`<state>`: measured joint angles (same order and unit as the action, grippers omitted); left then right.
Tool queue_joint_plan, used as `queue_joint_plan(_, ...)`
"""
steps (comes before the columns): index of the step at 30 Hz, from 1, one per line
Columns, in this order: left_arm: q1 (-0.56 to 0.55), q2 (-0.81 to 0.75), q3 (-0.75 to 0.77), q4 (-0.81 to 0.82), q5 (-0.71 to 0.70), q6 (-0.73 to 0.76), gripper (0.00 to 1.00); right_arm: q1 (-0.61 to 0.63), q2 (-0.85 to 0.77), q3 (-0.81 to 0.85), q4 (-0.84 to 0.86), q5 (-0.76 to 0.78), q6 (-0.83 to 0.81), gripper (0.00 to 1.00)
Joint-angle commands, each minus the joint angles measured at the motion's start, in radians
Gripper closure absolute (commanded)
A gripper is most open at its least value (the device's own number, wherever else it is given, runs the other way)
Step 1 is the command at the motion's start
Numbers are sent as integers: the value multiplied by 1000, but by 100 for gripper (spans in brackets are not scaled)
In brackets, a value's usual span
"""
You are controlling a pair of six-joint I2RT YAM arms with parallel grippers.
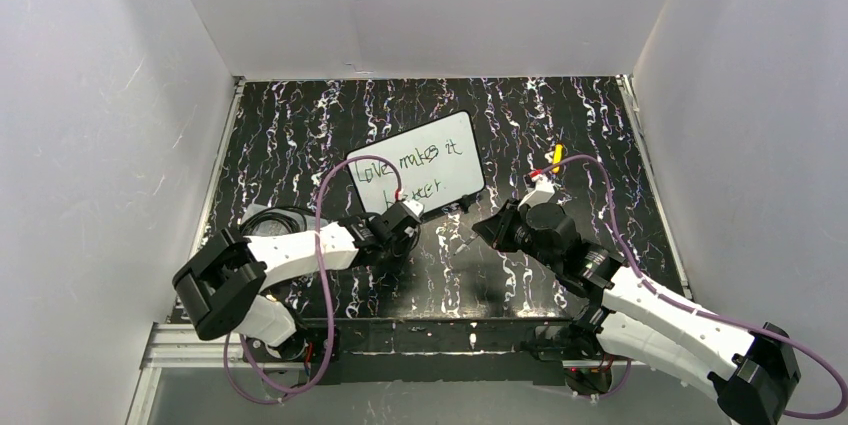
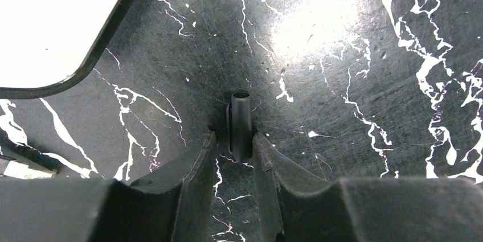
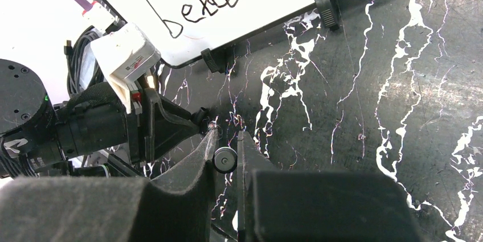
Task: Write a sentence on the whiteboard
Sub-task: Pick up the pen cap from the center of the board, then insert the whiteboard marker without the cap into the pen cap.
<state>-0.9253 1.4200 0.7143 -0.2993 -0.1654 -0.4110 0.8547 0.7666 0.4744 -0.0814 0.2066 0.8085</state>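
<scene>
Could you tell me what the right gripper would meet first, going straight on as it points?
Probably the whiteboard, at its near edge; the left gripper sits just beside that line. Depth is unclear.

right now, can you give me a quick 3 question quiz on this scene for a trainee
1. True or false: the whiteboard is blank.
2. What sits between the fingers of the left gripper? A) a dark tube B) a sponge C) nothing
3. Fill in: the last word written on the board is ____.

Key: 1 false, it reads "Love makes it better." 2 A. 3 better.
</scene>
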Motion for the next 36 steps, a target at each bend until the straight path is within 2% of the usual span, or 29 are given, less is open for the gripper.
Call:
queue_joint_plan(1, -8, 33, 16, -14, -24, 12, 72, 0, -3, -2, 23, 17, -2, 99)
queue_joint_plan(4, -16, 51, 16, -11, -23, 12, 81, 0, 0, -2, 24, 19, -3, 99)
queue_joint_plan(7, -25, 52, 12, -18, -34, -1, 97, 0, 3, -2, 23, 22, 0, 99)
queue_joint_plan(8, -29, 43, 8, -17, -38, -8, 100, 0, 3, -1, 24, 22, 1, 99)
queue_joint_plan(13, -38, -64, -43, 47, -4, -23, 100, 0, 5, 5, 50, 12, 15, 99)
queue_joint_plan(18, -40, -258, -169, 265, 157, 40, 100, 0, 1, -2, 103, -38, 26, 99)
queue_joint_plan(22, -43, -362, -230, 356, 294, 82, 100, 0, -6, -6, 122, -72, 35, 99)
queue_joint_plan(30, -46, -403, -237, 373, 391, 102, 100, 0, 20, -22, 199, -159, 53, 99)
queue_joint_plan(36, -49, -406, -232, 381, 408, 109, 100, 0, 53, -20, 210, -186, 59, 99)
